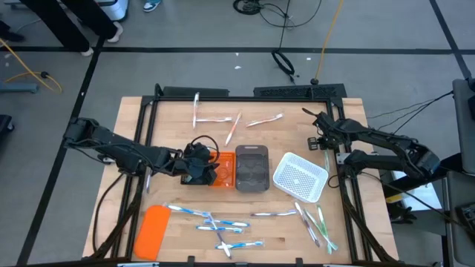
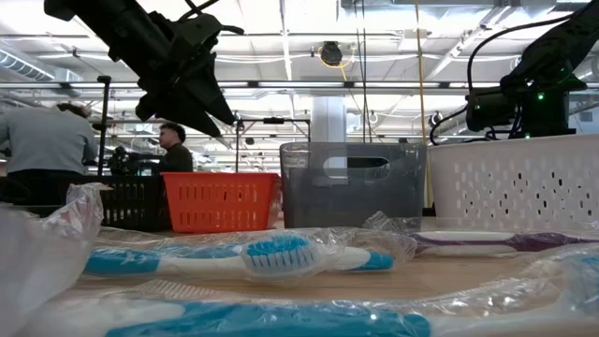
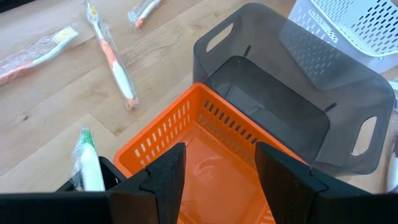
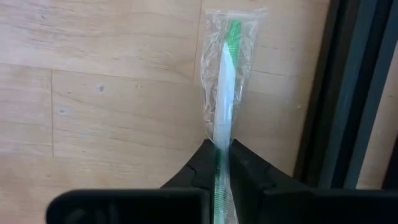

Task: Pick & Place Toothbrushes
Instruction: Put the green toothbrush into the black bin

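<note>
At centre left of the high view, the left gripper (image 1: 199, 165) is seen hovering over the orange tray (image 1: 224, 169), with a grey tray (image 1: 251, 168) beside it and a white perforated basket (image 1: 300, 177) further right. Wrapped toothbrushes are scattered along the upper table (image 1: 223, 120) and across the lower edge (image 1: 215, 220); a flat orange slab (image 1: 153, 231) lies at lower left. The right gripper (image 1: 325, 141) sits at the right edge, close to the black frame rail (image 1: 343, 178).

Across the low view, a blue-white toothbrush (image 2: 271, 256) in crinkled film fills the foreground, and the trays stand behind it.

Through the left wrist view, the left gripper (image 3: 219, 180) is shown partly open and empty above the slotted orange tray — its walls ribbed, the grey tray's smooth and translucent.

Through the right wrist view, the right gripper (image 4: 222, 163) is clenched on a green-white toothbrush (image 4: 226, 93) that lies on the wood beside the rail.

The grip seems to be taken near one end of a slim, hard handle inside slippery film — so the toothbrush could swivel or slide out on lifting, or only the wrapper might be pinched. The loose film could also be snagged on the nearby rail.
</note>
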`<state>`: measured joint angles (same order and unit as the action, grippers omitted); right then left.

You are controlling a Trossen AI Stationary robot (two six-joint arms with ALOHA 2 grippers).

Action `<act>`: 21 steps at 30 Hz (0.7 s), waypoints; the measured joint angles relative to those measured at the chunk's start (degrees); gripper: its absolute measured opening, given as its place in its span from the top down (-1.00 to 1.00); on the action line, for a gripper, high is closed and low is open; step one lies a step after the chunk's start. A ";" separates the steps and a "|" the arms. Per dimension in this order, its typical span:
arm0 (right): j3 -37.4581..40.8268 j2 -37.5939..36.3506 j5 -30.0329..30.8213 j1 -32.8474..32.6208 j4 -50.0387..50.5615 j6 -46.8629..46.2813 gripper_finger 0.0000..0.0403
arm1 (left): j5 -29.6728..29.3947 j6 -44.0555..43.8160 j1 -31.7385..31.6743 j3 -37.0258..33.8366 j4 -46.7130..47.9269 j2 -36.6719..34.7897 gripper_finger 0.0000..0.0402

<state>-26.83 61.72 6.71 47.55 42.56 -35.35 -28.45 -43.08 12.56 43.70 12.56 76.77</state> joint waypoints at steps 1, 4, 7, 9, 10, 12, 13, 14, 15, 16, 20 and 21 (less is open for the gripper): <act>-0.71 0.00 0.06 0.00 0.47 0.25 0.92 | 0.00 0.01 0.00 0.00 0.00 0.00 0.03; -3.64 -0.09 0.96 0.00 0.66 1.49 0.92 | 0.00 0.01 0.00 0.00 0.00 0.00 0.03; -6.17 -0.01 0.93 0.00 0.51 2.89 0.92 | 0.00 0.38 0.00 0.00 0.00 0.00 0.03; -7.96 -0.11 0.86 -0.06 0.70 4.09 0.92 | -0.02 0.45 0.00 0.00 -0.21 0.00 0.03; -8.77 -0.14 0.95 -0.04 0.86 4.61 0.92 | -0.02 0.47 0.00 0.00 -0.26 0.00 0.03; -10.22 -0.07 0.78 -0.10 0.80 5.50 0.92 | -0.02 0.49 0.00 0.00 -0.40 0.01 0.03; -11.03 -0.11 0.65 -0.41 0.80 5.92 0.92 | -0.03 0.49 0.00 0.00 -0.44 0.02 0.03; -11.76 -0.14 0.57 -0.74 0.67 6.12 0.92 | -0.05 0.48 0.00 0.00 -0.44 0.02 0.03; -12.46 -0.14 0.44 -1.14 0.42 6.42 0.92 | -0.07 0.49 0.00 0.00 -0.46 0.02 0.03; -13.13 -0.11 -0.21 -1.59 0.13 6.75 0.92 | -0.09 0.48 0.00 0.00 -0.50 0.01 0.03; -15.29 -0.14 -5.12 -4.01 -4.64 8.30 0.92 | -0.11 0.98 -0.04 0.00 -1.35 0.02 0.03; -15.70 -0.18 -6.41 -4.92 -6.00 8.50 0.92 | -0.09 1.41 -0.04 0.00 -1.91 0.02 0.03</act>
<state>-42.53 61.54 0.30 42.63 36.56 -26.85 -28.53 -41.67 12.51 43.70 10.65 76.79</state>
